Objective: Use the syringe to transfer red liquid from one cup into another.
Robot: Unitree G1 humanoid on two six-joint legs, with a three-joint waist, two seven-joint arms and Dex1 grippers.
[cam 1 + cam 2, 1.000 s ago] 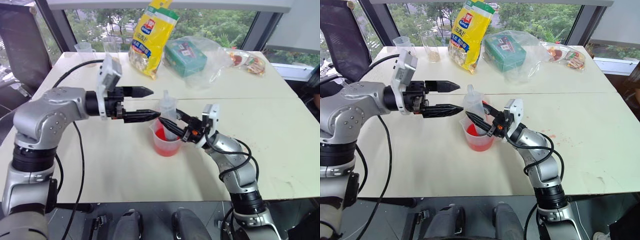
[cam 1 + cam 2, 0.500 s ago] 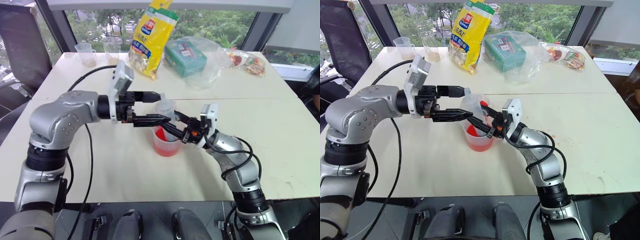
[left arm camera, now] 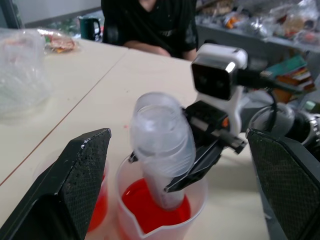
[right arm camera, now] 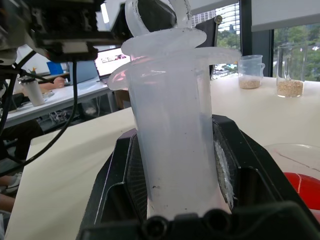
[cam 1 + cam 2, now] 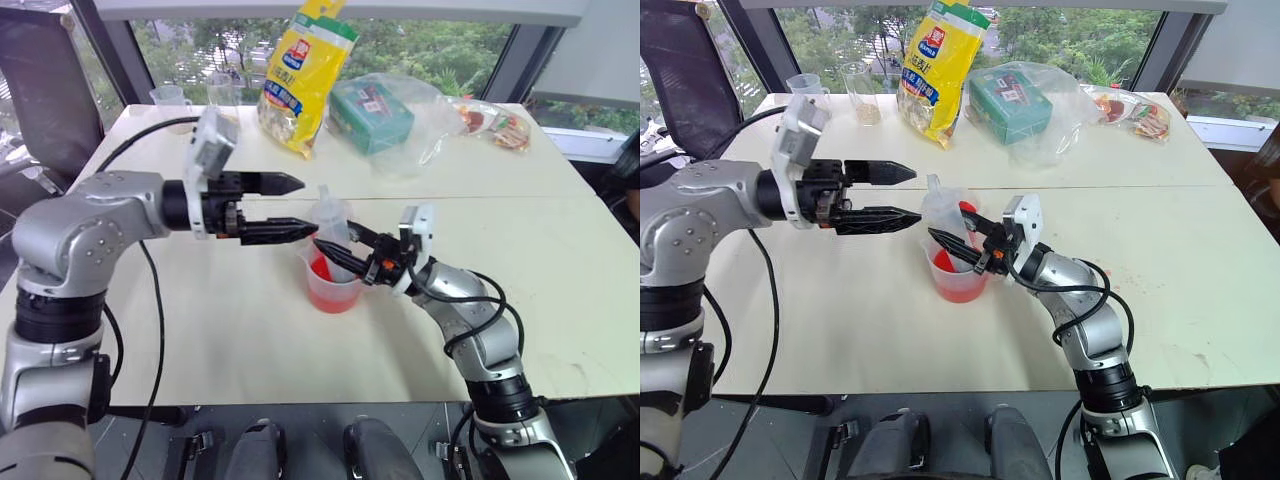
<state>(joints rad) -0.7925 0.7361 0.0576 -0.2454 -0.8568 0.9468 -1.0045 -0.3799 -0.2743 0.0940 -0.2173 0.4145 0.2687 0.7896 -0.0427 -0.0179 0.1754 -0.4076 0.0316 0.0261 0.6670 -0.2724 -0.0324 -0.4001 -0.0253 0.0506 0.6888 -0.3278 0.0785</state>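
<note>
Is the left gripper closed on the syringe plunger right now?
No: the left gripper is open, its fingers apart beside the syringe, which the right gripper holds.

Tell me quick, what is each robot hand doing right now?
Left gripper: open, holding nothing, beside the syringe.
Right gripper: shut on the syringe, which stands in the beaker of red liquid.

We see the syringe (image 5: 335,232) standing in the beaker (image 5: 332,290) on the desk (image 5: 240,340), clamped by the right end effector (image 5: 335,256), which reaches in from the right. The smaller cup (image 3: 100,207) sits just beside the beaker. The left end effector (image 5: 294,207), fingers spread, hangs left of the syringe, above the desk.
</note>
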